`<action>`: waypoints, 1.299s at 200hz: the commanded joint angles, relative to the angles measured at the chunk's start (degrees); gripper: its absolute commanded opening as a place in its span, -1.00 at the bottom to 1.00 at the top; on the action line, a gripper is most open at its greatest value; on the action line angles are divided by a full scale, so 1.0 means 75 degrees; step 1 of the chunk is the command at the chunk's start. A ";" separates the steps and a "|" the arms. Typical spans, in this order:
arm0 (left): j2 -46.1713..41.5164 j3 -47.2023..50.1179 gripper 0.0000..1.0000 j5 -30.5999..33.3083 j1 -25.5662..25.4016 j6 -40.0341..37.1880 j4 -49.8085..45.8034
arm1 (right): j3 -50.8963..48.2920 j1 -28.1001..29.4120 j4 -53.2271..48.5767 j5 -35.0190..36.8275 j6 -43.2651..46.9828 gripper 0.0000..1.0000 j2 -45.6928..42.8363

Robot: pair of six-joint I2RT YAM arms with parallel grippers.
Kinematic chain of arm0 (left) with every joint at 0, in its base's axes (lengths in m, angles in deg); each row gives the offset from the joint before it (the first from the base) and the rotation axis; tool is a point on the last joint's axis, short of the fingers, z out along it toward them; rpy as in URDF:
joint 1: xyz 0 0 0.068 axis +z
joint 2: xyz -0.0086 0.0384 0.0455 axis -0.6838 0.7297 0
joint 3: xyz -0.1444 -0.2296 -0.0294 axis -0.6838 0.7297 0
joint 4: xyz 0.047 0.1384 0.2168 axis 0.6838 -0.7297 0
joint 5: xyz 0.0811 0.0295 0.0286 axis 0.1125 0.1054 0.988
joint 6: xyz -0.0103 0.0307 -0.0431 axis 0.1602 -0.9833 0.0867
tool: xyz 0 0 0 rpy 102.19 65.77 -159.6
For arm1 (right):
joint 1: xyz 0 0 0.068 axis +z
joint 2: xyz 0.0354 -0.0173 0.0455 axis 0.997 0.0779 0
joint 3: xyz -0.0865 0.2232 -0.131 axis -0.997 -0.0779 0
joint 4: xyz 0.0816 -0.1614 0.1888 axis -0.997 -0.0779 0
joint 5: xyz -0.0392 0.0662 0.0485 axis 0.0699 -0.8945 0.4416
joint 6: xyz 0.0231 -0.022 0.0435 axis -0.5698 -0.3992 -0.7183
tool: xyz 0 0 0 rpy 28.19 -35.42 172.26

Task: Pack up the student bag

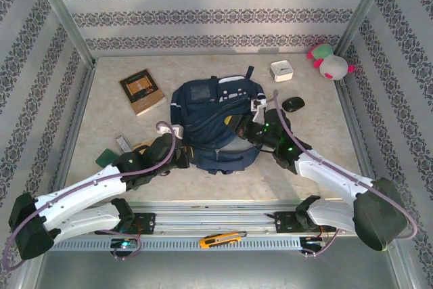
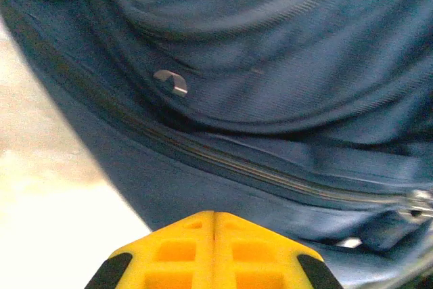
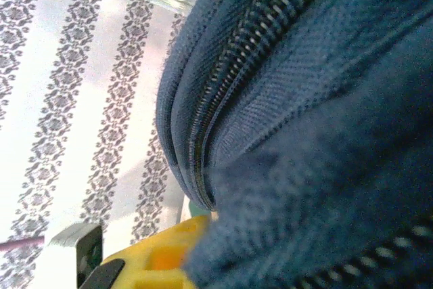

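Observation:
The student bag [image 1: 216, 118], navy blue, lies in the middle of the table with its zipped edge toward the arms. My left gripper [image 1: 178, 156] sits at the bag's lower left edge. In the left wrist view its yellow fingers [image 2: 183, 248] are pressed together, shut and holding nothing, just short of the blue fabric and zip line [image 2: 257, 174]. My right gripper [image 1: 247, 130] is at the bag's right side. In the right wrist view one yellow finger [image 3: 152, 258] shows and a fold of the bag [image 3: 318, 187] covers the other, held up beside the zip teeth [image 3: 223, 86].
A brown book [image 1: 142, 91] lies back left. A white box [image 1: 281, 71], a pink and green plush toy [image 1: 330, 62] and a black mouse [image 1: 293, 104] lie back right. Small items, one green [image 1: 106, 157], sit beside the left arm. An orange utility knife [image 1: 221, 239] rests on the front rail.

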 commanded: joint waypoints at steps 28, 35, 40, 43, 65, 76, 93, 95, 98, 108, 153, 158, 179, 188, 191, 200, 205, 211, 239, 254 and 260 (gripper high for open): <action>-0.0053 0.0128 -1.00 0.0321 0.0825 -0.1595 -0.0593 | 0.0246 -0.0928 -0.0735 -0.3311 0.0347 -1.00 -0.0708; -0.0018 0.0180 -1.00 0.0282 0.0974 -0.1771 -0.0456 | 0.0234 -0.1046 -0.0754 -0.3627 0.0309 -1.00 -0.0734; 0.0007 0.0232 -1.00 0.0251 0.1076 -0.1899 -0.0346 | 0.0231 -0.1154 -0.0792 -0.3842 0.0282 -1.00 -0.0752; 0.0025 0.0255 -1.00 0.0244 0.1134 -0.1978 -0.0271 | 0.0231 -0.1218 -0.0807 -0.3958 0.0267 -1.00 -0.0762; 0.0183 0.0413 -1.00 0.0220 0.1518 -0.2558 0.0286 | 0.0270 -0.1674 -0.0997 -0.4668 0.0232 -1.00 -0.0912; 0.0324 0.0452 -1.00 0.0214 0.1717 -0.2780 0.0582 | 0.0323 -0.1861 -0.1103 -0.4935 0.0256 -1.00 -0.0990; 0.0587 0.0593 -1.00 0.0173 0.2020 -0.3027 0.1203 | 0.0434 -0.2050 -0.1401 -0.5097 0.0379 -1.00 -0.1118; 0.0626 0.0610 -1.00 0.0173 0.2060 -0.3045 0.1250 | 0.0446 -0.2059 -0.1432 -0.5098 0.0398 -1.00 -0.1132; 0.0685 0.0629 -1.00 0.0162 0.2105 -0.3083 0.1389 | 0.0459 -0.2085 -0.1514 -0.5097 0.0422 -1.00 -0.1159; 0.0922 0.0684 -1.00 0.0172 0.2255 -0.3197 0.1718 | 0.0480 -0.2141 -0.1660 -0.5040 0.0500 -1.00 -0.1203; 0.1878 0.0750 -1.00 0.0389 0.2961 -0.3768 0.2808 | 0.0545 -0.2247 -0.1871 -0.5026 0.0539 -1.00 -0.1409; 0.1971 0.0744 -1.00 0.0395 0.3057 -0.3817 0.2946 | 0.0565 -0.2246 -0.1881 -0.5056 0.0548 -1.00 -0.1395; 0.2401 0.0621 -1.00 0.0389 0.3409 -0.4030 0.3225 | 0.0673 -0.2253 -0.1966 -0.5222 0.0549 -1.00 -0.1387; 0.2589 0.0569 -1.00 0.0450 0.3519 -0.4125 0.3318 | 0.0739 -0.2259 -0.2000 -0.5259 0.0549 -1.00 -0.1405; 0.2652 0.0557 -1.00 0.0459 0.3553 -0.4151 0.3341 | 0.0761 -0.2261 -0.2017 -0.5265 0.0549 -1.00 -0.1412; 0.2825 0.0510 -1.00 0.0477 0.3696 -0.4170 0.3416 | 0.0821 -0.2264 -0.2058 -0.5244 0.0545 -1.00 -0.1461; 0.2944 0.0467 -1.00 0.0425 0.3788 -0.4120 0.3452 | 0.0839 -0.2262 -0.2081 -0.5193 0.0538 -1.00 -0.1493; 0.3061 0.0449 -1.00 0.0345 0.3874 -0.4107 0.3558 | 0.0862 -0.2274 -0.2103 -0.5082 0.0524 -1.00 -0.1542; 0.3515 0.0041 -1.00 0.0220 0.3957 -0.4142 0.3503 | 0.0742 -0.2127 -0.2118 -0.4402 0.0370 -1.00 -0.1764; 0.3720 -0.0156 -1.00 0.0324 0.3999 -0.4215 0.3527 | 0.0669 -0.2094 -0.2107 -0.4298 0.0323 -1.00 -0.1911; 0.3815 -0.0225 -1.00 0.0286 0.4057 -0.4198 0.3538 | 0.0655 -0.2094 -0.2107 -0.4290 0.0306 -1.00 -0.1971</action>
